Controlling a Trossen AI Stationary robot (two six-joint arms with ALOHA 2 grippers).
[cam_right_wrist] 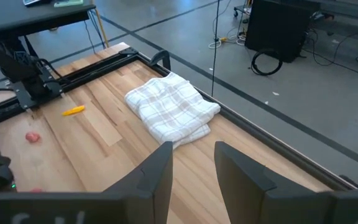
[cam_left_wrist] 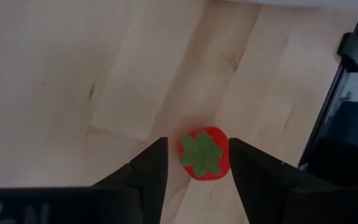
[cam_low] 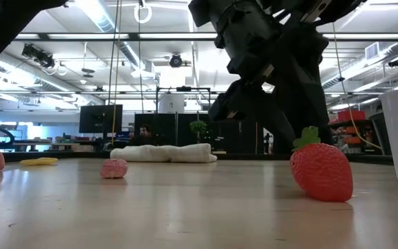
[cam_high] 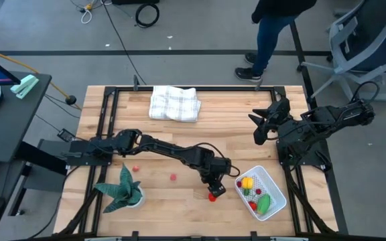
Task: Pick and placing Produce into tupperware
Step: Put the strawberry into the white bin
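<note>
A red toy strawberry with a green leaf cap lies on the wooden table, a little left of the tupperware. My left gripper is open and slants down over the strawberry, one finger on either side of it. In the low view the strawberry rests on the table on its own. The tupperware holds yellow, red and green produce. Two small pinkish pieces lie left of the arm. My right gripper is open, holds nothing and hangs raised at the table's right side.
A folded white checked cloth lies at the far edge. A green spiky potted plant stands near the front left. A small yellow piece lies by the left arm's base. A person's legs show beyond the table.
</note>
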